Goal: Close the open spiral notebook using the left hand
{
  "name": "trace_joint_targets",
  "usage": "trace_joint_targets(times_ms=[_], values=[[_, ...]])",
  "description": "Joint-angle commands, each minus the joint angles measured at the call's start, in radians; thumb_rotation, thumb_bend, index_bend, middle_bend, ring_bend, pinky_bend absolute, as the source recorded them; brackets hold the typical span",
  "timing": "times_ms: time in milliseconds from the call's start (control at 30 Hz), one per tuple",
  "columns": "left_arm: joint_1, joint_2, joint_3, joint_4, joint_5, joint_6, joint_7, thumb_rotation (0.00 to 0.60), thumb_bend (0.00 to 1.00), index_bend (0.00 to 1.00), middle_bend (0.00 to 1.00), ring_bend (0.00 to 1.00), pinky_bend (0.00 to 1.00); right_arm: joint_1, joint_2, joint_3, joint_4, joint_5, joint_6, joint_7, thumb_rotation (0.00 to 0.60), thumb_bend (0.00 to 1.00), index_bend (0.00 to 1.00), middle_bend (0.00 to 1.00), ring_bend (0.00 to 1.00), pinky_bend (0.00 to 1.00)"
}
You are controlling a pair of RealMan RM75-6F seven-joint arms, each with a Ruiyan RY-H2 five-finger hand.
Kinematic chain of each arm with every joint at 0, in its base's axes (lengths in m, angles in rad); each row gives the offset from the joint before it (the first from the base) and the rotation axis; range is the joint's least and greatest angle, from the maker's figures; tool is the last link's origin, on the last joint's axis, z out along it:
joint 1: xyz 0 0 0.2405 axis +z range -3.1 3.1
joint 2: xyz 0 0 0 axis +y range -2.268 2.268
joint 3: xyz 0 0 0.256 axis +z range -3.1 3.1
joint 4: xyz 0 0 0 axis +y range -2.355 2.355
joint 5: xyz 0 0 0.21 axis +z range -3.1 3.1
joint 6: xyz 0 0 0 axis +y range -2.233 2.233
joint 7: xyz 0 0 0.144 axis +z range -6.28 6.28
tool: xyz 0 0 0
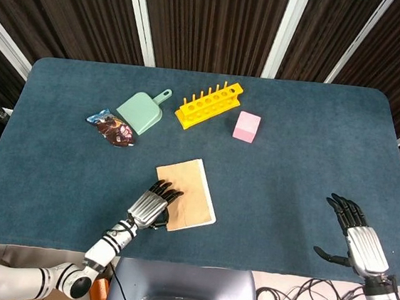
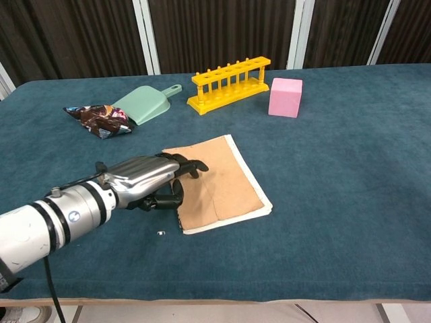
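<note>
The spiral notebook (image 1: pixel 191 196) lies shut near the table's front edge, brown cover up, white pages showing along its right side (image 2: pixel 229 182). My left hand (image 1: pixel 154 206) rests on the cover's left part by the spine, fingers stretched over it and pressing it flat; the chest view shows the same hand (image 2: pixel 147 180) reaching in from the left. It grips nothing. My right hand (image 1: pixel 358 236) hovers at the front right corner, far from the notebook, fingers spread and empty. The chest view does not show it.
A green scoop (image 1: pixel 139 111) and a snack packet (image 1: pixel 113 128) lie at the back left. A yellow tube rack (image 1: pixel 208 105) and a pink block (image 1: pixel 246 126) stand behind the notebook. A tiny white speck (image 2: pixel 160 233) lies by the notebook's front left corner.
</note>
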Motion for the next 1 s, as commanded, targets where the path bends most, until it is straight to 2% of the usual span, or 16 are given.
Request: trace_joint_targets(times_ms=[33, 167, 367, 433, 467, 533, 600, 800, 1000], values=[[-0.009, -0.008, 0.0, 0.003, -0.019, -0.01, 0.031, 0.146, 0.9, 0.14, 0.23, 0.03, 0.01, 0.0, 0.0, 0.0, 0.0, -0.002, 0.002, 0.002, 0.6, 0.0, 0.06, 0.03, 0.0, 0.05], [0.005, 0.02, -0.006, -0.043, 0.005, 0.04, 0.025, 0.146, 0.88, 0.14, 0.24, 0.03, 0.01, 0.0, 0.002, 0.0, -0.003, -0.004, 0.005, 0.0, 0.6, 0.0, 0.06, 0.03, 0.0, 0.05], [0.121, 0.197, -0.019, -0.216, 0.115, 0.277, -0.078, 0.146, 0.86, 0.14, 0.23, 0.03, 0.01, -0.007, 0.012, 0.0, -0.006, 0.002, 0.013, 0.002, 0.6, 0.0, 0.06, 0.03, 0.0, 0.05], [0.178, 0.267, -0.019, -0.244, 0.125, 0.361, -0.102, 0.153, 0.74, 0.14, 0.23, 0.05, 0.01, -0.009, 0.014, 0.0, -0.004, 0.002, 0.013, 0.004, 0.6, 0.0, 0.06, 0.03, 0.0, 0.05], [0.204, 0.294, -0.016, -0.251, 0.118, 0.391, -0.106, 0.168, 0.61, 0.14, 0.23, 0.07, 0.01, -0.009, 0.014, -0.001, -0.004, 0.003, 0.013, 0.005, 0.6, 0.0, 0.06, 0.03, 0.0, 0.05], [0.266, 0.361, -0.004, -0.266, 0.088, 0.444, -0.104, 0.188, 0.46, 0.14, 0.23, 0.07, 0.01, -0.011, 0.014, -0.001, -0.002, 0.006, 0.013, 0.004, 0.6, 0.0, 0.06, 0.03, 0.0, 0.05], [0.326, 0.417, 0.015, -0.273, 0.064, 0.488, -0.116, 0.192, 0.39, 0.14, 0.23, 0.08, 0.02, -0.013, 0.013, 0.0, 0.001, 0.009, 0.015, 0.001, 0.6, 0.0, 0.06, 0.03, 0.0, 0.05], [0.488, 0.516, 0.089, -0.237, 0.084, 0.615, -0.227, 0.211, 0.36, 0.13, 0.2, 0.1, 0.02, -0.017, 0.002, 0.007, 0.011, 0.014, 0.023, -0.017, 0.6, 0.0, 0.06, 0.03, 0.0, 0.05], [0.616, 0.54, 0.153, -0.189, 0.15, 0.726, -0.323, 0.371, 0.36, 0.12, 0.2, 0.09, 0.02, -0.009, 0.004, 0.008, 0.001, 0.008, 0.014, -0.008, 0.6, 0.0, 0.05, 0.03, 0.0, 0.05]])
